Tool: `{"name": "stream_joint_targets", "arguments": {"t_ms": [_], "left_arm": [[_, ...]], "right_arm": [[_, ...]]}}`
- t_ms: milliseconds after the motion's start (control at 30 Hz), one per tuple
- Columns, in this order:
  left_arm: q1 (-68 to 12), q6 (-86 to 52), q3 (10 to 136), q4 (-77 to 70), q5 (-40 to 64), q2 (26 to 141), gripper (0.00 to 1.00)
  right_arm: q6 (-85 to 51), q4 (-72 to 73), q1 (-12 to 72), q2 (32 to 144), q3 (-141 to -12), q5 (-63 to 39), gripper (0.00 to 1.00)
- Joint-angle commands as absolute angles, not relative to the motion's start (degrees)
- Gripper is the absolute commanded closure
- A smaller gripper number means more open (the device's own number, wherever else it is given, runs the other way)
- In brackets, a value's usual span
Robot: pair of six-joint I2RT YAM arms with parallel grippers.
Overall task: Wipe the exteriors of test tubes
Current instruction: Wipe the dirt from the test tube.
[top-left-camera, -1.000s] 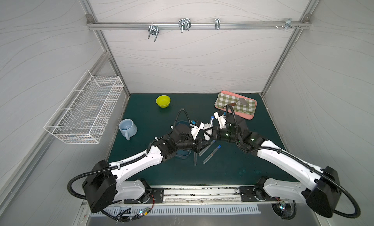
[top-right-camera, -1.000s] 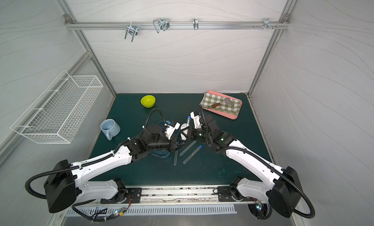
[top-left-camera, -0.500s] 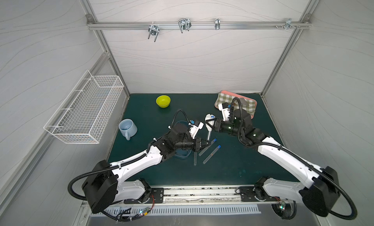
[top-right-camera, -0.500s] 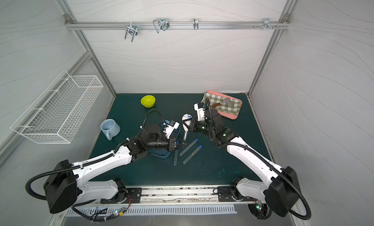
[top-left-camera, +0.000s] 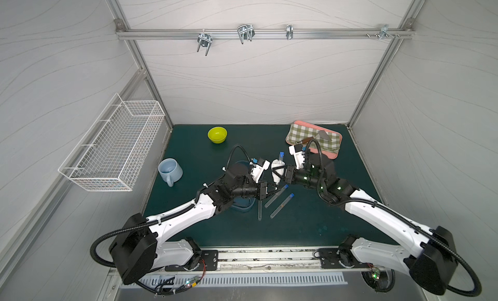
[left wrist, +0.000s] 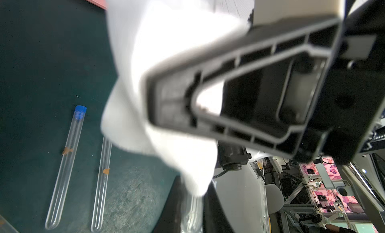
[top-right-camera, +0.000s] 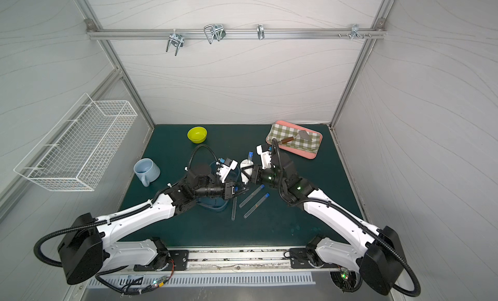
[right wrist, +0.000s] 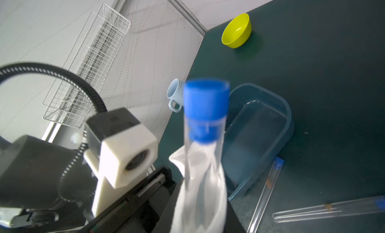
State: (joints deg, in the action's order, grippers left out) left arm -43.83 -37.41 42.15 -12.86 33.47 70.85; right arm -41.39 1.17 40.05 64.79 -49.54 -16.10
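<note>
Mid-wipe above the green table (top-left-camera: 310, 224): the right gripper (top-left-camera: 283, 173), fingers clamped on a white cloth (top-left-camera: 277, 171) wrapped round a blue-capped test tube (top-left-camera: 281, 157), slides the cloth along it. The left gripper (top-left-camera: 273, 189), fingers closed on the tube's lower end, holds it cap-up. Just beside, on the table, lie three more test tubes (top-left-camera: 281, 206). A clean wipe likely needs the cloth kept snug and drawn the tube's whole length under gentle pressure. The lying tubes have not shifted in the last second. The right arm, raised farther back half a second ago, is down again.
</note>
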Motion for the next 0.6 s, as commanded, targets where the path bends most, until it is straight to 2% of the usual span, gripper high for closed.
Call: {"name": "stream_joint_targets", "arguments": {"t_ms": [0,200,433,567], "left_arm": [[-43.42,-38.09,43.3,-17.23,34.79,70.31,0.93],[-43.42,-37.96,44.36,-16.7,34.55,70.36,0.93],[-43.01,-38.05,45.08,-16.44,34.11,70.68,0.93],[-42.95,-37.87,45.53,-15.97,34.2,71.08,0.93]], "right_arm": [[-38.52,0.19,36.28,66.97,-53.93,-17.99,0.78],[-38.55,-0.11,36.87,67.07,-53.92,-19.45,0.78],[-43.23,2.25,45.12,63.04,-45.81,-13.85,0.78],[-43.15,2.47,45.63,63.37,-45.33,-12.28,0.78]]}}
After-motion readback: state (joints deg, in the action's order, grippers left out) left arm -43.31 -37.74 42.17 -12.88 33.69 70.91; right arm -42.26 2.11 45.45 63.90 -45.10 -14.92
